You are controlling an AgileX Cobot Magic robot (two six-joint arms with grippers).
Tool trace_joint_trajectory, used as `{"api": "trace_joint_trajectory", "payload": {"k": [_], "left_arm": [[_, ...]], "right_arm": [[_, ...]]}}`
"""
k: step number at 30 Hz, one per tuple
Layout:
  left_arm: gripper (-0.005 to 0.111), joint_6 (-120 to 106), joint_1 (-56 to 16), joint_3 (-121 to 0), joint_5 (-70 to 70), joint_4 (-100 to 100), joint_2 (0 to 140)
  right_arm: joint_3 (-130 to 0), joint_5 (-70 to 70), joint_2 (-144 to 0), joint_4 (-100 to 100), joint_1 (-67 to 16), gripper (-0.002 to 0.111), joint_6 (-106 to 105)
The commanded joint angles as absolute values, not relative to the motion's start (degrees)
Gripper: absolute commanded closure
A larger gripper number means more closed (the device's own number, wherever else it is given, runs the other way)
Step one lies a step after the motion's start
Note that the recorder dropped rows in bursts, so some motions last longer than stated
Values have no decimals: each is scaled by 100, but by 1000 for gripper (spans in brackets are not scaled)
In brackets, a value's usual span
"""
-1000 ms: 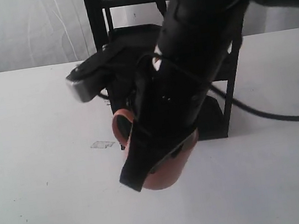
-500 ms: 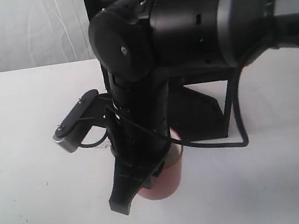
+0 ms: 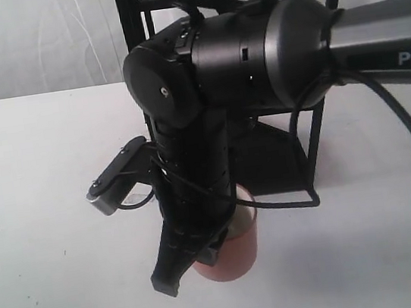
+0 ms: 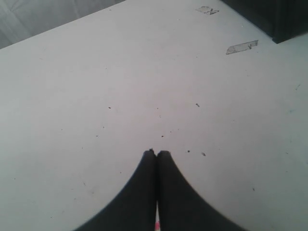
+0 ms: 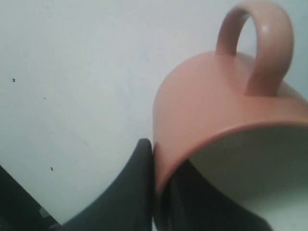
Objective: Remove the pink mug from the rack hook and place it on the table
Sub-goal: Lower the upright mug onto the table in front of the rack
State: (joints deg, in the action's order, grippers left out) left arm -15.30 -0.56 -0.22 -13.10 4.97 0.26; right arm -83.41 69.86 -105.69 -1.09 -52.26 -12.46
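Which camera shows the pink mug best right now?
Right wrist view: the pink mug fills it, handle, wall and cream inside visible, right gripper pinching its wall. Exterior view shows only its lower part and a bit of its rim and inside under the arm. Left wrist view shows none of it.

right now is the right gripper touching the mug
Touching. The right wrist view shows the right gripper pinching the wall of the mug: one finger pressed outside, the other inside.

Matt pink mug [image 5: 207, 106], smooth white table [image 3: 42, 246]
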Motion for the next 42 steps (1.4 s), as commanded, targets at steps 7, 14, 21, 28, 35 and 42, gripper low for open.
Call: {"api": "trace_joint_trajectory", "payload": {"k": [7,14,21,28,35,42], "left_arm": [[107,-1529,-74,0,-1286,547,0],[107,-1529,-74,0,-1286,547,0],[107,-1529,-74,0,-1286,547,0],[107,-1529,-74,0,-1286,547,0],[107,-1529,-74,0,-1286,547,0],[107,-1529,-74,0,-1286,547,0]], "right_arm": [[-8387,6949,-10768,-1110,-4736,108,-1531],[-8387,6848,-10988,-1032,-4736,108,-1550],[-8387,6799,-11141,-805,-4736,108,-1792],[-8387,6621,-11175,-804,-4736,108,-1780],[-8387,6371,-11219,-796,-4736,108,-1780],[-8387,6423,-11301,-817,-4736,99,-1780]]}}
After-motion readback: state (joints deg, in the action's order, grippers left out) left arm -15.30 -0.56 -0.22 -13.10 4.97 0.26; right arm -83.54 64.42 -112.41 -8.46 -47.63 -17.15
